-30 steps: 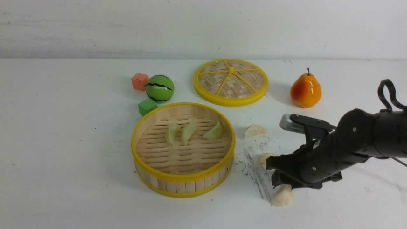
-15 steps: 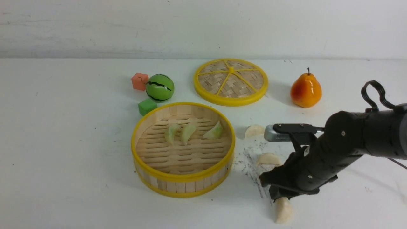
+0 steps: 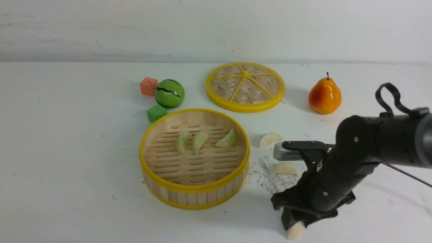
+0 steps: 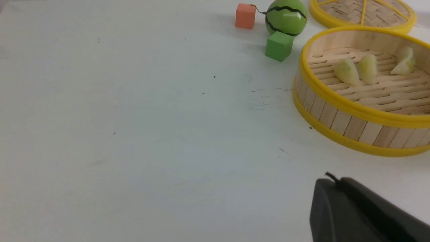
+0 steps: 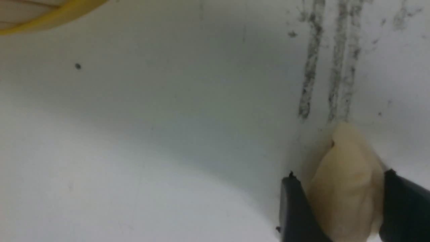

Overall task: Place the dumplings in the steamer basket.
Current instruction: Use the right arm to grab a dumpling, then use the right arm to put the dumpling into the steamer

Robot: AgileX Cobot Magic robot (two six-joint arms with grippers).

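The steamer basket (image 3: 195,188) sits mid-table with three green dumplings (image 3: 199,140) on its slatted floor; the left wrist view shows it too (image 4: 352,107). Two cream dumplings (image 3: 270,138) (image 3: 285,168) lie on the table to its right. A third cream dumpling (image 3: 296,231) lies near the front edge, and my right gripper (image 3: 293,226) is closing on it, pointing down. In the right wrist view both fingers press the sides of this dumpling (image 5: 346,188), which rests on the table. My left gripper (image 4: 331,179) is shut and empty, to the basket's left.
A flat woven yellow-rimmed lid (image 3: 245,86) lies behind the basket, with an orange pear (image 3: 324,95) to its right. A toy watermelon (image 3: 169,93), an orange cube (image 3: 148,86) and a green cube (image 3: 156,113) stand at the basket's back left. Black scuff marks (image 3: 270,175) streak the table.
The nearest cream dumpling slid toward the table's front edge. My right gripper followed it forward, and its jaws stayed partly open around the dumpling's sides.
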